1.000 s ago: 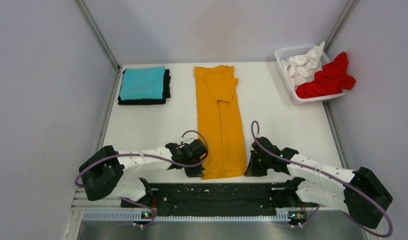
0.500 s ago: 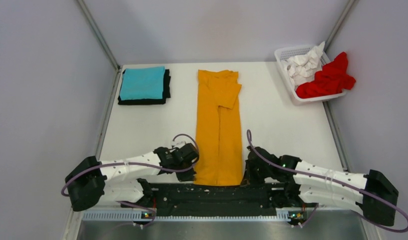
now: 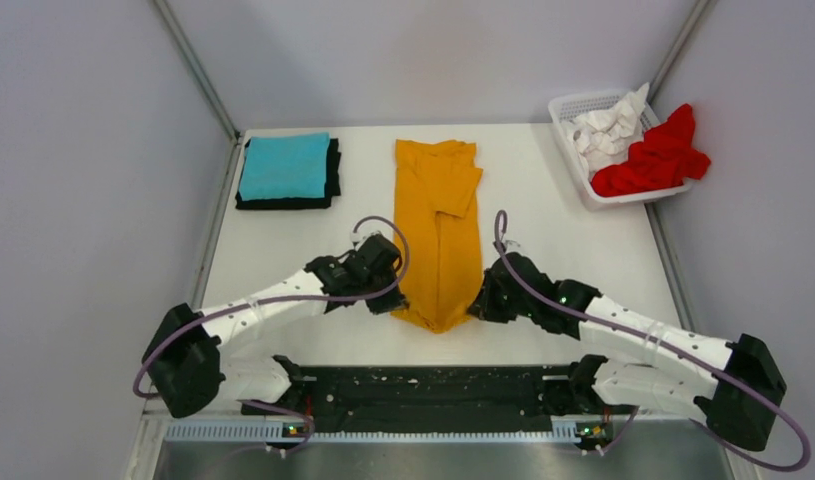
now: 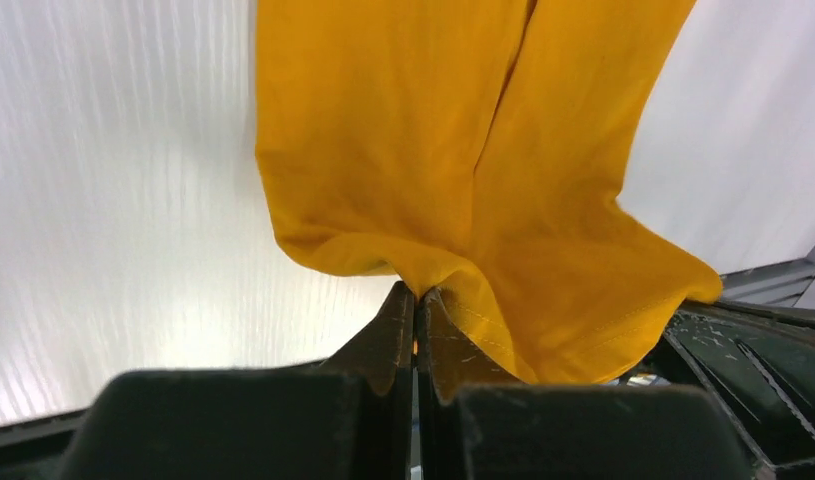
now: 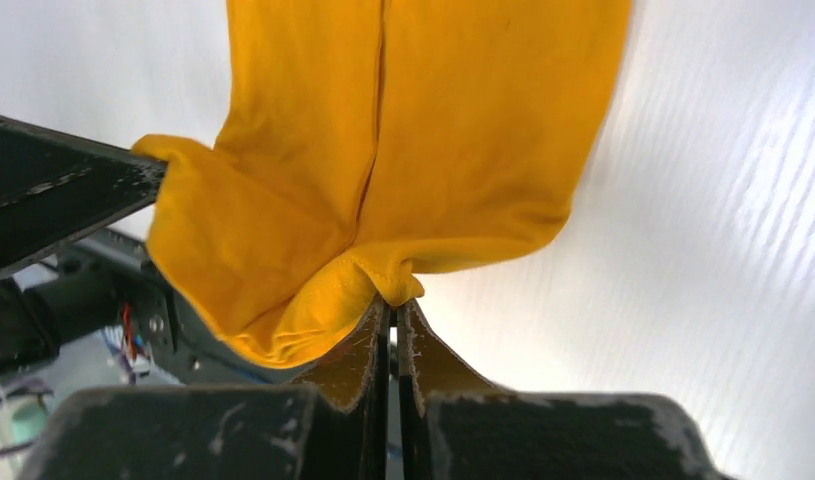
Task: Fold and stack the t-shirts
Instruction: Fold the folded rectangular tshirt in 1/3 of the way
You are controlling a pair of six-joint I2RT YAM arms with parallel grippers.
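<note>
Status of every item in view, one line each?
mustard-orange t-shirt: folded lengthwise, near hem gripped
black t-shirt: folded flat
turquoise t-shirt: folded, on the black one
red t-shirt: crumpled, in basket
white t-shirt: crumpled, in basket
left gripper: shut on hem
right gripper: shut on hem

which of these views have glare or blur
Left wrist: the table is blown out in streaky glare, the shirt sharp, the left gripper near-black. Right wrist: same glare at right, the right gripper dark. Top external: even light, only faint shadows, no blur.

Shirt (image 3: 439, 235) between stack (image 3: 285, 170) and basket (image 3: 583, 101)
</note>
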